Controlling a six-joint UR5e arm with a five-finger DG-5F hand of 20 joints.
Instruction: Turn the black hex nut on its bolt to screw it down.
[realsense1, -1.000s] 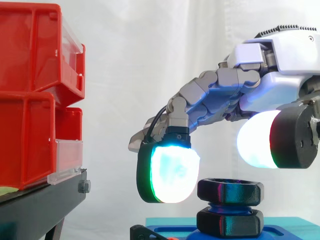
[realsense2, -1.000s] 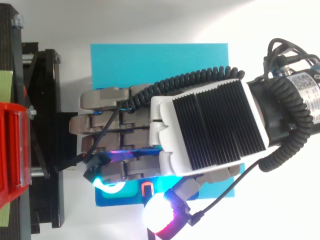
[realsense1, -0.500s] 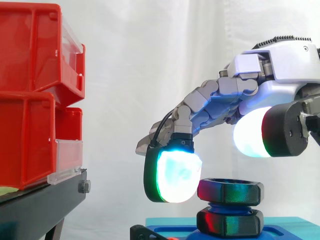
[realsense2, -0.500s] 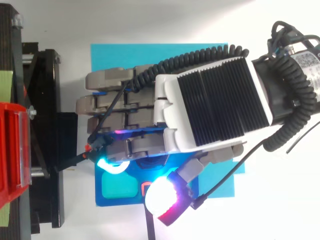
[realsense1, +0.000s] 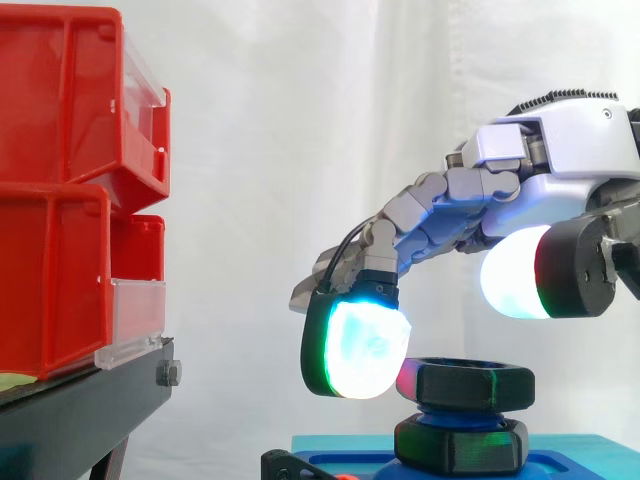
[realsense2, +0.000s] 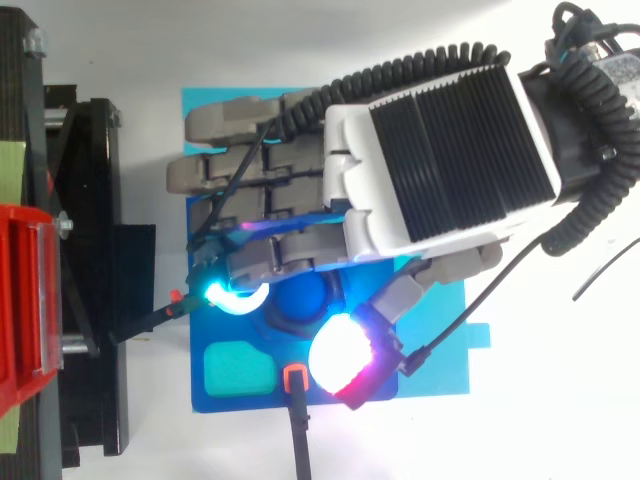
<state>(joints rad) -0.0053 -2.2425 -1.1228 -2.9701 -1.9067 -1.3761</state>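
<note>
We see the red bins stacked on the black stand. The hand arches over the cyan plate, with fingers and thumb apart and clamping nothing. The glossy, six-sided black hex nut sits high on the blue bolt, just beside one glowing fingertip.

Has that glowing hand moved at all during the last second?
Yes. In the top view the hand has swung toward the picture's top across the cyan mat, uncovering the blue bolt head.
</note>
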